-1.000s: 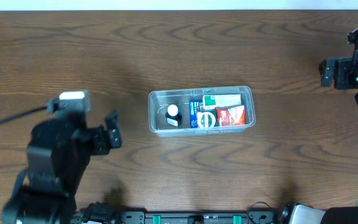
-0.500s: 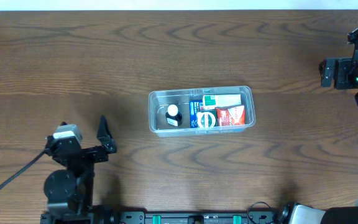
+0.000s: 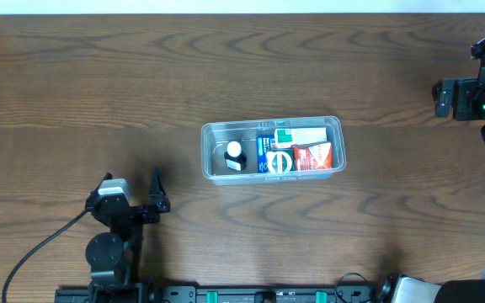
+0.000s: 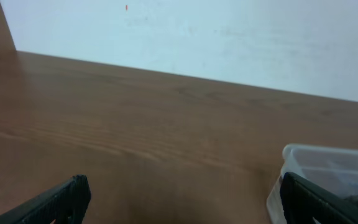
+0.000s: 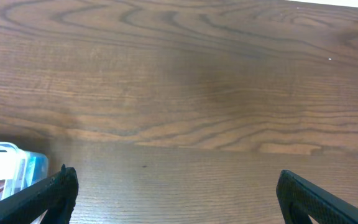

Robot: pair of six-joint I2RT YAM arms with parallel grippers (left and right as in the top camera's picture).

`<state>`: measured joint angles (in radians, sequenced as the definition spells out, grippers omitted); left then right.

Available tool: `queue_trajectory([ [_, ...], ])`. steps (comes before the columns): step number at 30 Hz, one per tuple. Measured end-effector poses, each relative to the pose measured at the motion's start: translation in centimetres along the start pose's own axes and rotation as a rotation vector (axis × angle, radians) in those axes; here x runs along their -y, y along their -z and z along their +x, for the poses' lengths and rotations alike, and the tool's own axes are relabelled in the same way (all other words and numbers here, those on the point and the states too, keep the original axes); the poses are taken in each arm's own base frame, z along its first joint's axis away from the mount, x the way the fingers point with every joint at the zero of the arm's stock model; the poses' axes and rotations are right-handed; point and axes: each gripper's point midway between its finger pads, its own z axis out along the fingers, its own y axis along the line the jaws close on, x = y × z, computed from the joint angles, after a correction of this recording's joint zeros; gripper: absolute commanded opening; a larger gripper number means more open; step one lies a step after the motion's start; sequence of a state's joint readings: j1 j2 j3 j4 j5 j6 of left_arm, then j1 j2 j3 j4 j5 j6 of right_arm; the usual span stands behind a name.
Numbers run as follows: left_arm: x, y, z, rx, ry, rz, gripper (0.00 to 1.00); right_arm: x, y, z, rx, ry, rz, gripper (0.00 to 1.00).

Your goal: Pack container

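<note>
Left hand [image 4: 188,202] and right hand [image 5: 176,199] gape empty, well apart from the container [image 3: 207,151] at the middle of the surface [image 3: 242,50], bottle [image 3: 235,151] and packets [image 3: 311,156] inside. We judge packing done: we should park both without brushing its rim.

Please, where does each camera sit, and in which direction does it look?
Overhead: above the table, looking straight down on the container; left arm and right arm show.
Left wrist: low on the left arm, facing across the table to a wall; open left pincer shows.
Right wrist: on the right arm, tilted down at the table; open right pincer shows.
Shared: both wrist views catch an edge of the container.
</note>
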<state>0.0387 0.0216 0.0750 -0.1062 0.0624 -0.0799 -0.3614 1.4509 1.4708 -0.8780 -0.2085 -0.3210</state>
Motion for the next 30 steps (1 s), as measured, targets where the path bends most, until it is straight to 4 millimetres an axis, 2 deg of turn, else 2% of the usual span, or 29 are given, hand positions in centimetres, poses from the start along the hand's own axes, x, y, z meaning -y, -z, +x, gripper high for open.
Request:
queue_trajectory([
  [2,-0.05,-0.14,0.55,-0.005,0.000,0.001,0.98,0.00,0.00,-0.01,0.000,0.000,0.000,0.99],
  [30,-0.02,-0.18,0.35,0.010,0.000,0.003,0.98,0.00,0.00,0.00,0.000,0.000,0.000,0.99],
])
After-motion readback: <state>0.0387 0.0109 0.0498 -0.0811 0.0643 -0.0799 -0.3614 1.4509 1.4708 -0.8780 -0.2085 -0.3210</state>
